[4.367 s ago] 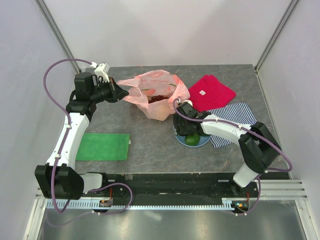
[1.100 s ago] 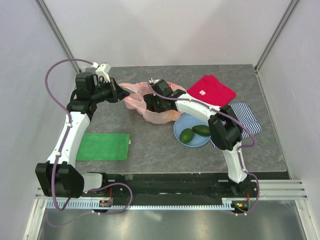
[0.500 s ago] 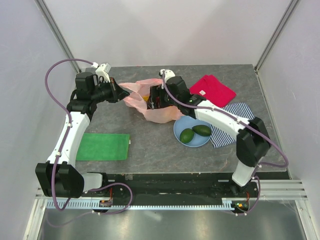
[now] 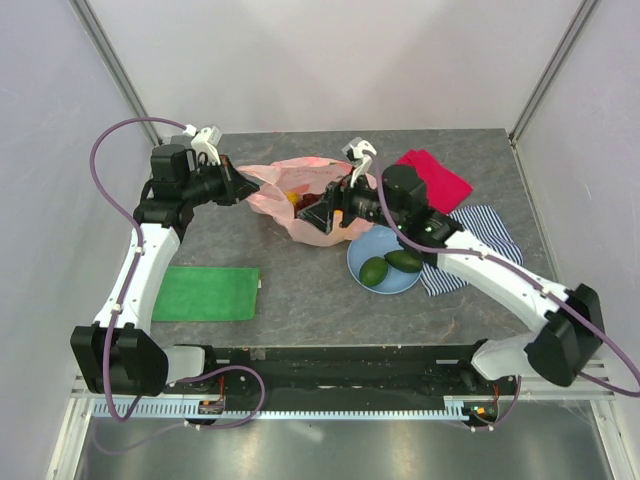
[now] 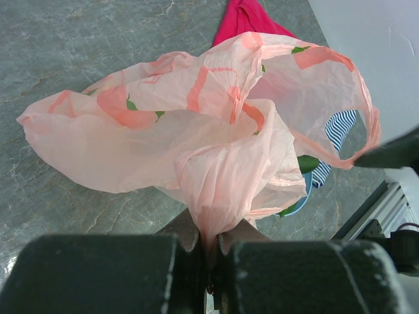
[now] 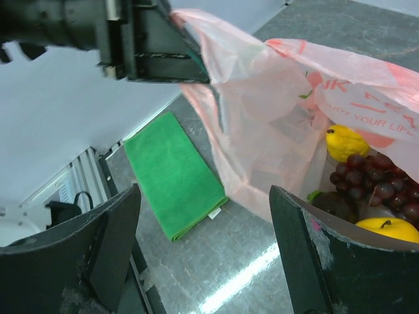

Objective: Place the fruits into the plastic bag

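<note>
Left gripper (image 4: pixel 240 186): clenched on a gathered fold of the plastic bag (image 4: pixel 310 228). The left wrist view shows pink film pinched between the fingers (image 5: pixel 186 230), which lifts that side of the mouth.

Right gripper (image 4: pixel 335 207): hangs at the bag's mouth with jaws spread wide and nothing between them.

Plastic bag: lies at the back middle of the table (image 4: pixel 300 290), its mouth facing the right arm.

Already in bag: grape bunch (image 6: pixel 373 184), yellow citrus (image 6: pixel 346 142), a second yellow fruit (image 6: pixel 386 227) and a dark round fruit (image 6: pixel 335 204), all seen past the right finger.

Not yet bagged: a lighter green fruit (image 4: pixel 373 271) and a darker green fruit (image 4: pixel 403 260), side by side on the blue plate (image 4: pixel 410 283) just beside the bag.

Step in hand (judged): between fruits, with the right arm free at the bag.

Next move (judged): swing the right gripper to the plate and close on one green fruit without nudging the other. Carry it in over the rim while the left holds the opening up.

Risk (judged): the thin film may sag across the mouth.
</note>
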Motion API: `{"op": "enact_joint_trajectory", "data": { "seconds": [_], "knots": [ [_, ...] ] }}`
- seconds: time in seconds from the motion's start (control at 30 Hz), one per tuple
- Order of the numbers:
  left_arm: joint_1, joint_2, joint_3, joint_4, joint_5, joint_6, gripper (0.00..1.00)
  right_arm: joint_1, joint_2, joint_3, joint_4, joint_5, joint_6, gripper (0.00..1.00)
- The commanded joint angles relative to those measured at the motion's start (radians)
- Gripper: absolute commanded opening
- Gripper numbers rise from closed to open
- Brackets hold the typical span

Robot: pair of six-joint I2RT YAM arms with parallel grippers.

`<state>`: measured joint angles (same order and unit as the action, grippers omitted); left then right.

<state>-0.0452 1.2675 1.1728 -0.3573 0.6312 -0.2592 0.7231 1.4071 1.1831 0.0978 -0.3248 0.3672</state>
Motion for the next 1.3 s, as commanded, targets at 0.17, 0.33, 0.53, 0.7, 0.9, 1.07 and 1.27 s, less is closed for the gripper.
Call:
{"op": "enact_joint_trajectory", "data": {
  "seconds": [0.17, 0.33, 0.53, 0.7, 0.9, 1.07, 1.27],
  "knots": [
    [0.005, -0.003, 0.008, 0.027, 0.021, -0.008, 0.01, -0.007, -0.249, -0.16, -0.281, 0.153, -0.085, 0.89],
    [0.005, -0.003, 0.008, 0.026, 0.021, -0.008, 0.01, -0.04, -0.379, -0.249, -0.372, 0.256, -0.036, 0.91],
    [0.005, -0.003, 0.01, 0.029, 0.025, -0.009, 0.02, -0.122, -0.415, -0.295, -0.489, 0.441, 0.135, 0.93],
    [0.005, -0.005, 0.008, 0.027, 0.027, -0.011, 0.02, -0.122, -0.384, -0.336, -0.515, 0.492, 0.292, 0.92],
    [0.005, -0.007, 0.01, 0.026, 0.028, -0.011, 0.02, -0.12, -0.335, -0.448, -0.392, 0.461, 0.484, 0.89],
    [0.005, -0.01, 0.011, 0.027, 0.03, -0.011, 0.02, -0.117, -0.281, -0.471, -0.385, 0.501, 0.562, 0.89],
    [0.005, -0.011, 0.011, 0.026, 0.03, -0.011, 0.02, -0.108, -0.189, -0.45, -0.36, 0.529, 0.602, 0.88]
  ]
}}
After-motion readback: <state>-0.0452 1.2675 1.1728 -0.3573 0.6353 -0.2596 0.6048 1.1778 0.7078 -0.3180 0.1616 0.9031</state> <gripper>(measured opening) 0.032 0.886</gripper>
